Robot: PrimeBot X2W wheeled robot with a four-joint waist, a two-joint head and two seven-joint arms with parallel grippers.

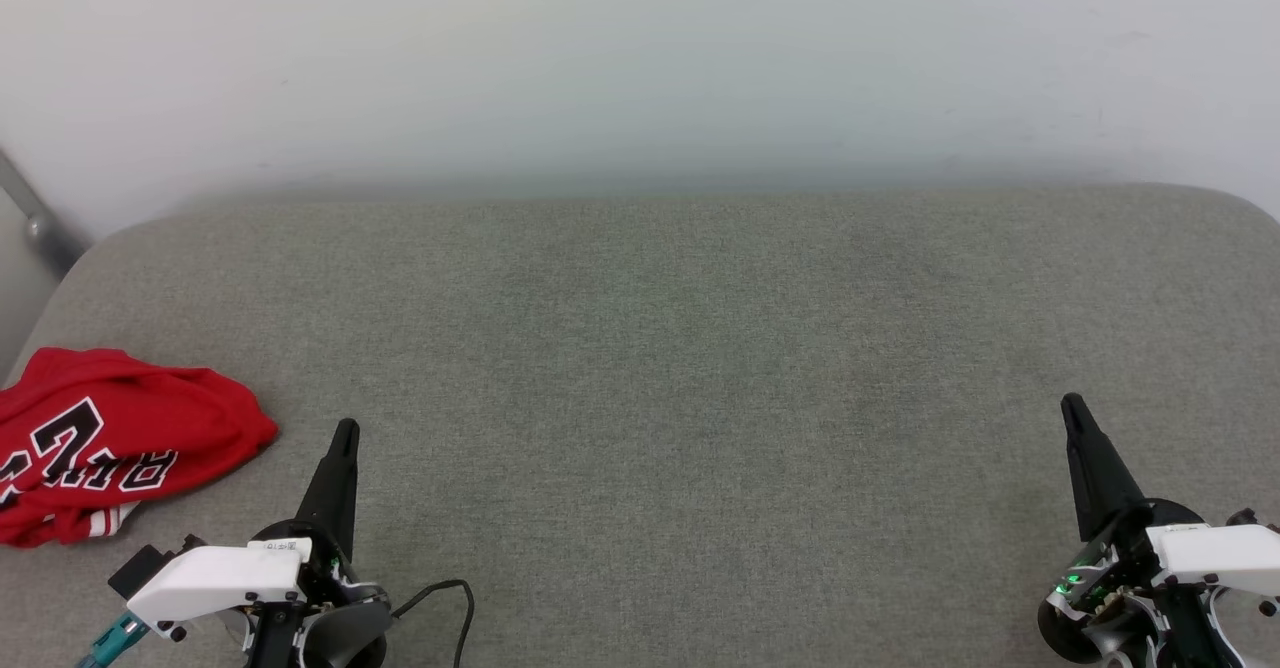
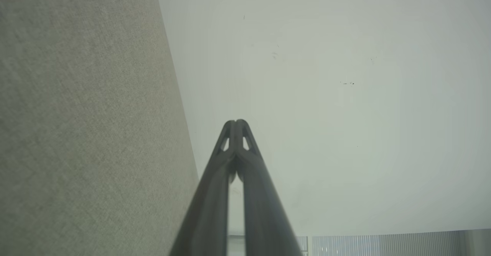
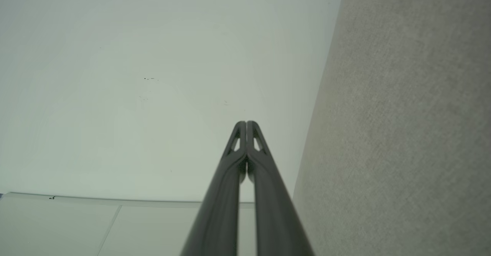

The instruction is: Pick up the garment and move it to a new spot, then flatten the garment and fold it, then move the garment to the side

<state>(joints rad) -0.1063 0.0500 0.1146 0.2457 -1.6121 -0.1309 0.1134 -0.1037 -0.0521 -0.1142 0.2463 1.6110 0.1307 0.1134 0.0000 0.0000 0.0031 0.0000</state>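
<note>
The garment (image 1: 110,443), a red jersey with black white-edged lettering and a bit of striped trim, lies bunched at the left edge of the grey fabric surface (image 1: 660,348). My left gripper (image 1: 345,430) sits just right of it, apart from the cloth, fingers pressed together and empty. The left wrist view shows the left gripper (image 2: 236,122) shut against a pale wall. My right gripper (image 1: 1072,406) rests at the lower right, far from the garment. Its tips meet with nothing between them, as the right wrist view of the right gripper (image 3: 246,123) confirms.
A pale wall (image 1: 640,58) rises behind the surface's rounded far edge. A grey metal bar (image 1: 35,218) slants at the far left. A black cable (image 1: 450,598) loops beside my left wrist. Wide bare fabric lies between the two grippers.
</note>
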